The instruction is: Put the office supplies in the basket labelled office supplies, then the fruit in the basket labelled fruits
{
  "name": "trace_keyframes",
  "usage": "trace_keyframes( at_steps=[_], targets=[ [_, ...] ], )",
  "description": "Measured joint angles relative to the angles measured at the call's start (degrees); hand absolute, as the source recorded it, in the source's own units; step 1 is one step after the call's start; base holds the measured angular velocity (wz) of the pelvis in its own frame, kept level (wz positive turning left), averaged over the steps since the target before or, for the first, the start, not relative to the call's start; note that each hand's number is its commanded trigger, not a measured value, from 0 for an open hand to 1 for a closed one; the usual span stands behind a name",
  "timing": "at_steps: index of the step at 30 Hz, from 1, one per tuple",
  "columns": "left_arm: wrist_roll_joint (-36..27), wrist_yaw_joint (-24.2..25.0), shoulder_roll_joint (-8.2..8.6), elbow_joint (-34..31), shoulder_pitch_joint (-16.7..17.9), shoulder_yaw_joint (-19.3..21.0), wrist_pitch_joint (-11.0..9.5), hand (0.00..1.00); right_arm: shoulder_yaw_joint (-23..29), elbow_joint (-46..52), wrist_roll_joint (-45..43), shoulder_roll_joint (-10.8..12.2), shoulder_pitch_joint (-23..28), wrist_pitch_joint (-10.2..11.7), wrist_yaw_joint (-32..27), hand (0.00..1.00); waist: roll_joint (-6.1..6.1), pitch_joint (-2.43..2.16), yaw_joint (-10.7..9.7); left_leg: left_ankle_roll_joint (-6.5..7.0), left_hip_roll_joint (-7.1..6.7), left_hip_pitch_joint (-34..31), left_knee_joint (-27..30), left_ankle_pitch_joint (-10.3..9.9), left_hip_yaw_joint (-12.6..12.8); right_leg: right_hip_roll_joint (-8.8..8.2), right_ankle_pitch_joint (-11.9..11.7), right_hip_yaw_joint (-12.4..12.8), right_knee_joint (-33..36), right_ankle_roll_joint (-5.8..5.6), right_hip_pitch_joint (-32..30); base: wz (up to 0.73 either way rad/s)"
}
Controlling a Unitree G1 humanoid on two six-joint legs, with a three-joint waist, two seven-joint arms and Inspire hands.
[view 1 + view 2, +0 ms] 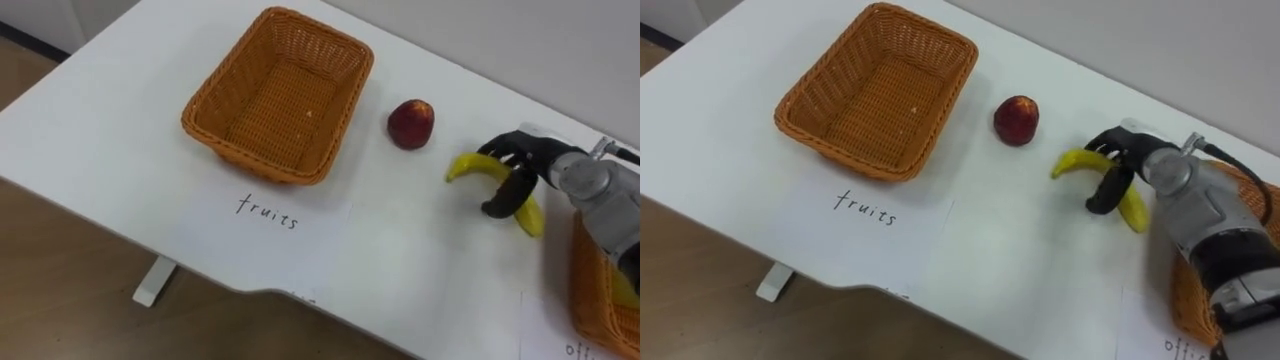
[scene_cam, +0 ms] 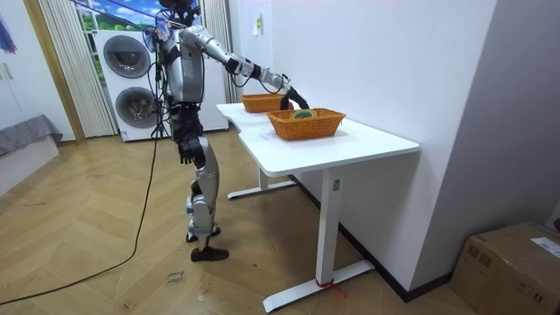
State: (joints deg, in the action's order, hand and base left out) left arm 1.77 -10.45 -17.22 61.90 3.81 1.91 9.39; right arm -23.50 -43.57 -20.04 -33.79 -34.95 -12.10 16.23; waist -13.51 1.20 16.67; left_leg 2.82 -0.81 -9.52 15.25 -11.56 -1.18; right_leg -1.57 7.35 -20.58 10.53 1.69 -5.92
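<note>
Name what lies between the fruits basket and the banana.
One red fruit on the white table, touching neither the basket nor the banana between the right hand's open fingers; both eye views show it.

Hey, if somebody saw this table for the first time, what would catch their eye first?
Most likely the robot's right hand, fingers still open around a yellow banana, toward the right of the white table. Then the empty wicker basket at the upper left, with a handwritten label in front of it, and the red fruit lying alone between basket and banana, touching neither.
</note>
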Motion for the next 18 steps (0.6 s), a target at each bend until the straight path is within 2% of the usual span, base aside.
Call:
trace_keyframes(
  at_steps=[7,8,9,18],
  targets=[
    [0.02,0.03,-0.04,0.02,-0.26,0.1,-0.22,0.0,-0.42,-0.06,-0.77,-0.08,0.36,0.01,1.07,1.0,0.13,0.1,0.56,0.01,0.01,0.12,-0.51,0.01,0.04,0.03,0.0,0.04,-0.15,0.0,-0.07,0.0],
    [0.02,0.03,-0.05,0.02,-0.32,0.1,-0.24,0.0,-0.5,-0.14,-0.77,-0.08,0.39,0.02,1.39,1.0,0.1,0.09,0.7,0.01,0.02,0.21,-0.5,0.01,0.08,-0.12,0.0,0.05,-0.18,0.0,-0.1,0.0],
    [0.01,0.04,-0.05,0.02,-0.31,0.1,-0.29,0.0,-0.5,-0.14,-0.73,-0.08,0.39,0.03,1.49,1.0,-0.2,-0.13,0.76,0.01,0.03,0.27,-0.5,0.01,0.11,-0.22,0.0,0.08,-0.18,0.0,-0.11,0.0],
    [0.02,0.94,-0.05,0.08,-0.3,0.14,-1.32,0.0,-0.48,-0.08,-0.19,-0.32,0.36,0.18,2.26,1.0,-0.68,-0.19,0.83,-0.02,0.01,0.22,-0.49,0.04,0.25,-0.18,0.0,0.12,-0.72,0.0,0.01,0.0]
  ],
)
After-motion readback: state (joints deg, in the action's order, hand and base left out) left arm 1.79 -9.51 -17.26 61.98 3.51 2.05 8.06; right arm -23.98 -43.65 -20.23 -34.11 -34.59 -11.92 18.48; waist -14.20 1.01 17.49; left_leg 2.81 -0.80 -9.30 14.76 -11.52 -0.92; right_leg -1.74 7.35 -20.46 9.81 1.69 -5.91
